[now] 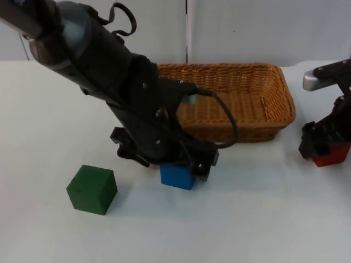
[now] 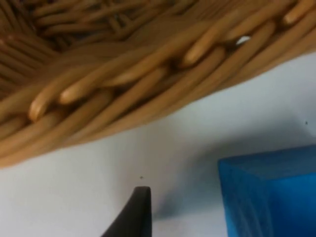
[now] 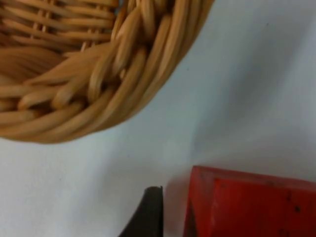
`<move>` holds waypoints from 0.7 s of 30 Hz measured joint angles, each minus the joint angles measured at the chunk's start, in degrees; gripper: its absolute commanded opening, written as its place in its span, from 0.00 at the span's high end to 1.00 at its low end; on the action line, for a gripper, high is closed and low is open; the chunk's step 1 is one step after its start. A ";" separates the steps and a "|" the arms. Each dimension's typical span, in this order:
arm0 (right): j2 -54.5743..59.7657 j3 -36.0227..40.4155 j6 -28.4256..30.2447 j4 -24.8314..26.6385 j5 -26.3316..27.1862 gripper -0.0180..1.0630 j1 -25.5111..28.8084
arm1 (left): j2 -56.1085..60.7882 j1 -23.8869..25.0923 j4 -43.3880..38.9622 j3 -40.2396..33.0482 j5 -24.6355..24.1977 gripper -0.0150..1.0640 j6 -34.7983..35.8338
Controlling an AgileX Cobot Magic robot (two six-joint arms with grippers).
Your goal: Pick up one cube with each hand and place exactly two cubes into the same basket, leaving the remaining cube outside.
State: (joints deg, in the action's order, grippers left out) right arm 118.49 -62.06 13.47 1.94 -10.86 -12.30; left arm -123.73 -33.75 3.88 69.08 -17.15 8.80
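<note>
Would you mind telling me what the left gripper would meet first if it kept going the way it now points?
Probably the blue cube or the table just below: the left gripper at the blue cube points mostly down, not toward the wicker basket. Depth is unclear.

Bright, even light, soft shadows on the table (image 1: 263, 219); both wrist views blurred.

Blue cube (image 1: 177, 176) half hidden under the left gripper (image 1: 181, 164); finger contact impossible to judge. Red cube (image 1: 330, 155) partly covered by the right gripper (image 1: 323, 143), grip unclear. Basket (image 1: 271, 118) near wall masked by the left arm.
</note>
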 measured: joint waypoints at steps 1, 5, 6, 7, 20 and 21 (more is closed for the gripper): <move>0.12 0.00 0.00 0.00 0.00 0.21 0.00 | -0.14 0.00 0.00 0.00 0.00 0.07 0.00; 0.24 0.00 0.00 0.00 0.10 0.25 0.00 | -0.14 0.00 -0.22 0.00 0.14 0.07 0.00; 0.34 0.00 0.00 0.00 0.10 0.29 0.00 | -0.14 0.00 -0.22 0.00 0.14 0.07 0.00; 0.34 0.00 0.00 0.00 0.10 0.36 0.00 | -0.14 0.00 -0.22 0.00 0.14 0.09 0.00; -0.53 0.00 0.00 0.02 -1.77 0.98 0.00 | -0.14 0.00 -0.31 0.22 -1.68 0.99 0.13; -1.01 0.00 0.00 0.02 -2.34 0.98 0.00 | -0.14 0.00 -0.31 0.22 -1.93 0.99 0.13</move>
State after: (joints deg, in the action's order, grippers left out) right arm 117.48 -62.06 13.47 1.96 -13.20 -12.30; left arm -123.87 -33.75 3.56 69.31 -19.08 8.94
